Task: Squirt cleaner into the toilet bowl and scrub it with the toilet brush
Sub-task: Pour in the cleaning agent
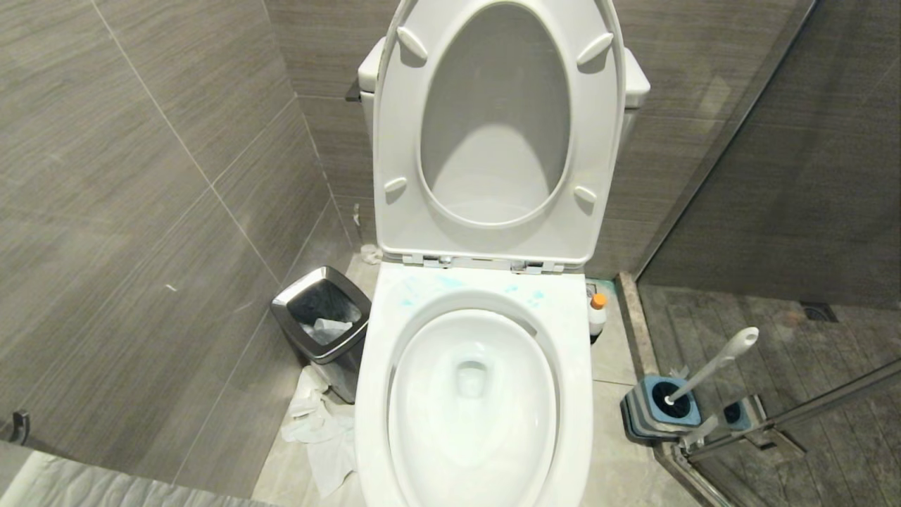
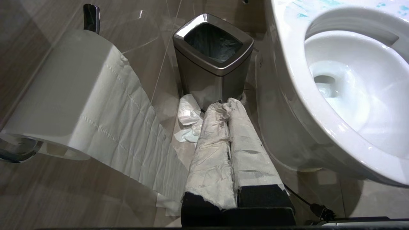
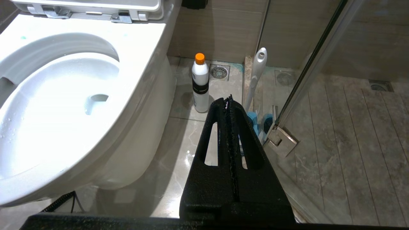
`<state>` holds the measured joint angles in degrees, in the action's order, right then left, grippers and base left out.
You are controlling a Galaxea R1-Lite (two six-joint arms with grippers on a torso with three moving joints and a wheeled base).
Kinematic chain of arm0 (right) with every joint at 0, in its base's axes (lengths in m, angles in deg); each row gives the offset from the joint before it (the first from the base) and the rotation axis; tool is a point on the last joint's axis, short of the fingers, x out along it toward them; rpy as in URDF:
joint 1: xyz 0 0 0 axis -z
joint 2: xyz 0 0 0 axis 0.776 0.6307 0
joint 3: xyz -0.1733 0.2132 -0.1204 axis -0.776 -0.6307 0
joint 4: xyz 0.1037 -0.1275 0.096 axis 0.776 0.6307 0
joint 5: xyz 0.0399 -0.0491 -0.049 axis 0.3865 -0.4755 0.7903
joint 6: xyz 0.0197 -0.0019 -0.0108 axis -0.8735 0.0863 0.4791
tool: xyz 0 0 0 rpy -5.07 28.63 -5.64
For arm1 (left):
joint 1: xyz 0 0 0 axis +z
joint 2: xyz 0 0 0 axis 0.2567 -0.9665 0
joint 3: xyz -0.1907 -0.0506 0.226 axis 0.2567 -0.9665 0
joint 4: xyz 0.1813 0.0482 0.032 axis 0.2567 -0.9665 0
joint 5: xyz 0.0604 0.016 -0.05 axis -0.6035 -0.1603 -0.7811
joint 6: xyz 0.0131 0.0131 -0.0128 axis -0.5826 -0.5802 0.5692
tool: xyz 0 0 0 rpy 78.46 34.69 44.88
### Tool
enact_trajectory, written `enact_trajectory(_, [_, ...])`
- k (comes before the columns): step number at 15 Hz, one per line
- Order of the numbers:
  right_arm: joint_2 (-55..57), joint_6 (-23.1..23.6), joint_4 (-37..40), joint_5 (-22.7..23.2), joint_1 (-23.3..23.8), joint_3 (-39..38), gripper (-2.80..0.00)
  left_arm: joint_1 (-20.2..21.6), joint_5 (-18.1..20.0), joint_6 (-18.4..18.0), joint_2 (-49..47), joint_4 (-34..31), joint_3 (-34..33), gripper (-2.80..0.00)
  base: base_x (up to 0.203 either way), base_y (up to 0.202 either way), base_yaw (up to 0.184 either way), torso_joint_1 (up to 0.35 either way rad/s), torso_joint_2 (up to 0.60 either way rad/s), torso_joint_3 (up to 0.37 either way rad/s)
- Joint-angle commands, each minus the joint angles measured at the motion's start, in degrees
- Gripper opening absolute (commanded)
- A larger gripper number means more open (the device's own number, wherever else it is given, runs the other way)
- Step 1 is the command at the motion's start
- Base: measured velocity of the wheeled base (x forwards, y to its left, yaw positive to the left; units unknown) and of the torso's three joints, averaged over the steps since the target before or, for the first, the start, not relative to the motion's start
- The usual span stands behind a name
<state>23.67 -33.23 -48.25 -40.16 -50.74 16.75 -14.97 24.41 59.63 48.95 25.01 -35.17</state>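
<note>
The cleaner [image 3: 200, 83] stands upright on the floor just beside the toilet bowl [image 3: 96, 105] on its right, directly ahead of the clenched, empty right hand [image 3: 228, 101], which is the nearer; the left hand [image 2: 227, 103], likewise clenched, lies beyond the bowl.

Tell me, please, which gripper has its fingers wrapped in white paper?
The left gripper, beside the waste bin; the right gripper has bare black fingers.
</note>
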Motion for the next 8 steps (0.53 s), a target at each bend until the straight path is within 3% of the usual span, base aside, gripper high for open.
enact_trajectory(1, [0.09, -0.01, -0.06, -0.01, 0.02, -1.41, -2.8, 0.01, -0.05, 0.36, -0.07, 0.02, -0.09, -2.8, 0.0, 0.0, 0.0, -0.002, 0.0, -0.043])
enact_trajectory(8, [0.09, -0.01, 0.03, 0.01, 0.02, -1.41, -2.8, 0.01, -0.05, 0.28, -0.07, 0.02, -0.09, -2.8, 0.0, 0.0, 0.0, 0.002, 0.0, -0.172])
